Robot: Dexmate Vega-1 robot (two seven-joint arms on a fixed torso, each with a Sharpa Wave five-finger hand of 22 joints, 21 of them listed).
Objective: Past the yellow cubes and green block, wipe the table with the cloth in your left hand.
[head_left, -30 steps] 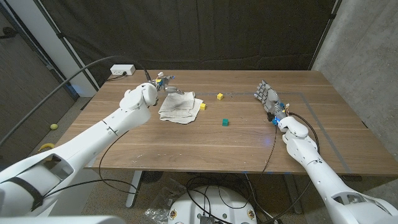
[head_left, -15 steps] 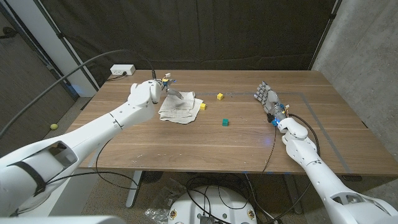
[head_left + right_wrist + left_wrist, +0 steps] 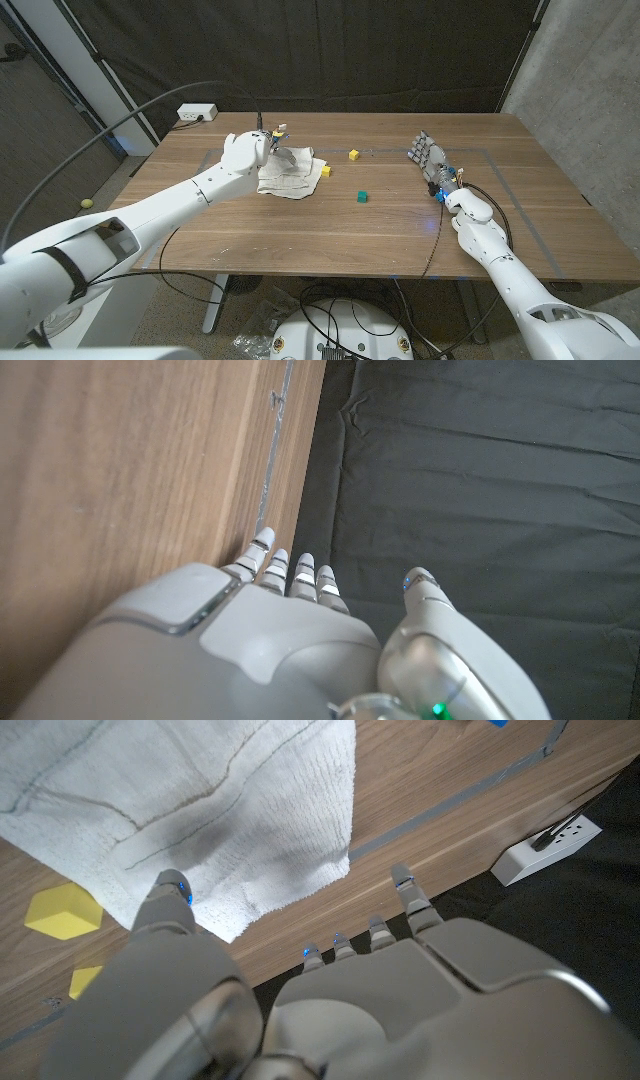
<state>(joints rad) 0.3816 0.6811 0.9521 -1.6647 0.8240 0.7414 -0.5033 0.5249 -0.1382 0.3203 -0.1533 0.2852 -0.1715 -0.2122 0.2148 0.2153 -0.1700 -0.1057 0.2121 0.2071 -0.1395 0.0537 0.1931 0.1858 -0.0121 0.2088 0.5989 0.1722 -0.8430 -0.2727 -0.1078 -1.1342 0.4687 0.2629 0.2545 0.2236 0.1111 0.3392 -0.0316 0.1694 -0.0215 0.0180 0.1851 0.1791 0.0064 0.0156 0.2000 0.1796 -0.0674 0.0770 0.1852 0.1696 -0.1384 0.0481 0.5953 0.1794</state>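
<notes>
A white cloth [image 3: 290, 172] lies crumpled on the table, left of centre. My left hand [image 3: 262, 148] hovers over its far left corner with fingers spread and nothing in its grasp. In the left wrist view the thumb [image 3: 165, 900] lies over the cloth [image 3: 230, 810] while the other fingers [image 3: 400, 890] reach past its edge. One yellow cube [image 3: 326, 170] touches the cloth's right side, and a second yellow cube [image 3: 353, 155] sits further back. The green block [image 3: 361, 197] lies nearer me. My right hand [image 3: 428, 158] is held above the table at the right, fingers apart and holding nothing.
A white power strip [image 3: 197, 113] with a cable sits at the table's far left corner. Grey tape lines [image 3: 400, 152] mark a rectangle on the wood. A dark curtain hangs behind the table, and its far edge is close beyond my left hand.
My left hand has moved down a little, toward the cloth's far left corner. The cloth, the cubes, the block and the right hand have stayed put.
</notes>
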